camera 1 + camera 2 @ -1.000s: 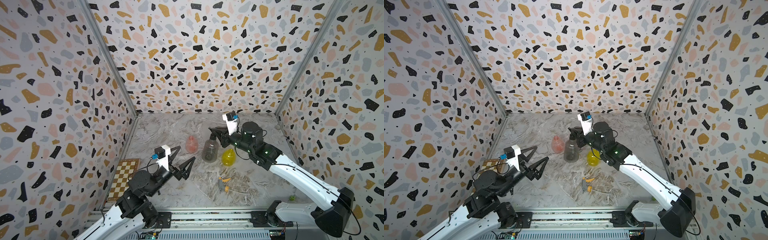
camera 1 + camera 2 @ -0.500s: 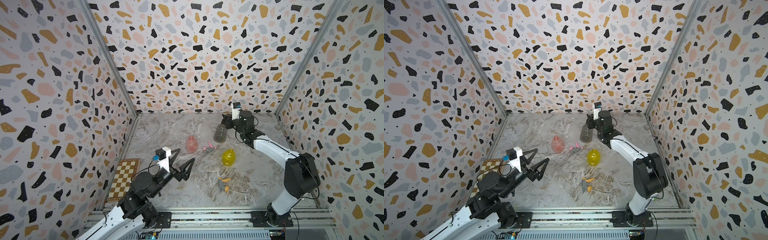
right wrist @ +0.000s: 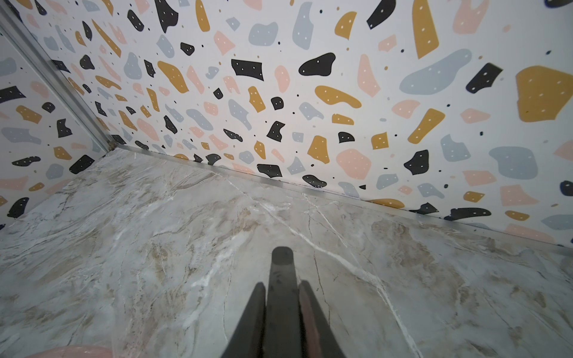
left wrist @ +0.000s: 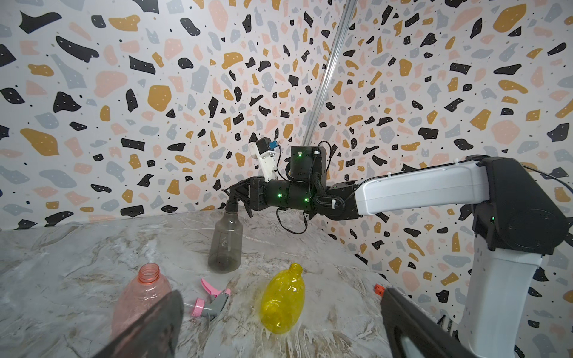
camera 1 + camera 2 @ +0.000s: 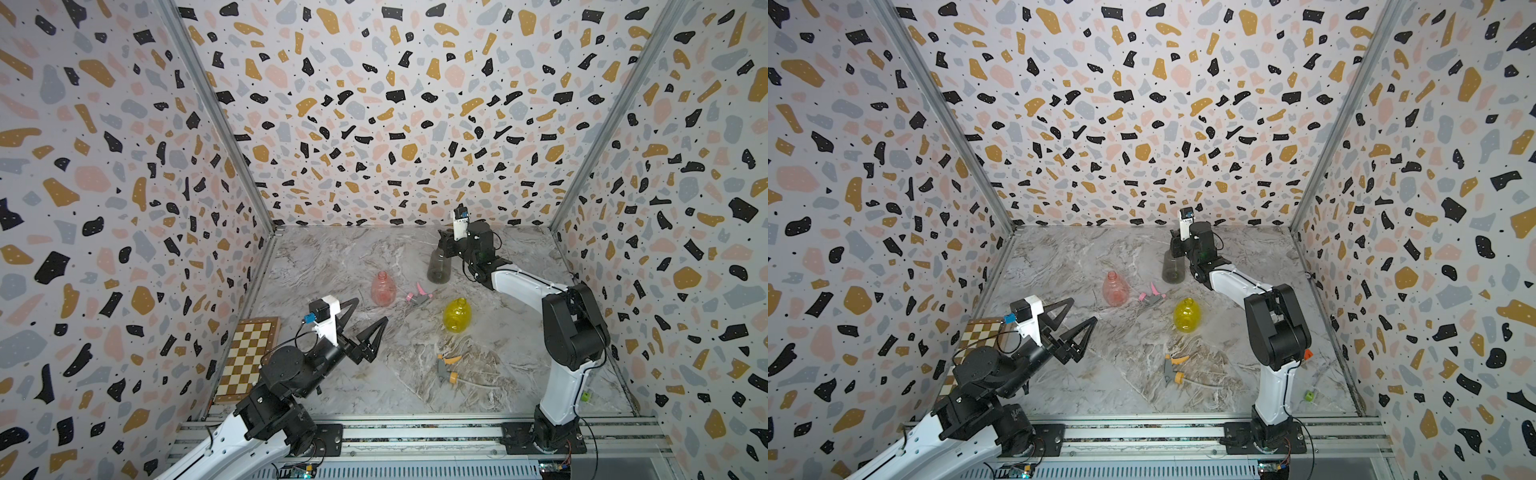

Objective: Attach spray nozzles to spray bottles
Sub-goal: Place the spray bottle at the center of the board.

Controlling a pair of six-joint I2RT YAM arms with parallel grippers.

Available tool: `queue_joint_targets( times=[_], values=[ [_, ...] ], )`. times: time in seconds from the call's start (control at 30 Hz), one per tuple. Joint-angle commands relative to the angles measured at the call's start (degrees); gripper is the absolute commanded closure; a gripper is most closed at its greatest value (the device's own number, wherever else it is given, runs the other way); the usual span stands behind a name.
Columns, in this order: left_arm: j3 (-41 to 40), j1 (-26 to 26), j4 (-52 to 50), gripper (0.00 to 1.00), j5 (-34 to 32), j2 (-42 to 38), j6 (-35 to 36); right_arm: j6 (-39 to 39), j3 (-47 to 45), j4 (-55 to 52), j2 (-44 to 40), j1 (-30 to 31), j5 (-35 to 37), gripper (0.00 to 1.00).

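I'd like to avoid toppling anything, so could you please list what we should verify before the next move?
1. Grey bottle standing upright: ok.
2. Black nozzle sitting on its neck: ok; screwed tight: cannot tell.
3. Right gripper free of the nozzle: cannot tell; its fingers lie close on both sides of it.
4. Left gripper open and empty: ok.
5. Pink bottle upright with open neck, pink-and-grey nozzle lying beside it: ok.
6. Yellow bottle upright with open neck, yellow-tipped nozzle lying apart from it, nearer the front: ok.
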Motion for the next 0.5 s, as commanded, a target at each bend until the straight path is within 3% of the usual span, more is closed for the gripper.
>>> queue_joint_targets(
  times=[0.0, 0.17, 0.47],
  values=[
    [-0.3, 0.1, 2.6, 0.01, -0.4, 0.2, 0.6, -0.2, -0.2, 1.0, -1.6, 0.6, 0.2, 0.63],
    [-0.3, 0.1, 2.3, 0.01, 0.0, 0.0, 0.3, 0.3, -0.2, 0.4, -2.4, 1.2, 0.3, 0.47],
    [-0.2, 0.1, 2.1, 0.01, -0.1, 0.0, -0.4, 2.4, 0.2, -2.1, -8.0, 1.4, 1.0, 0.34]
  ],
)
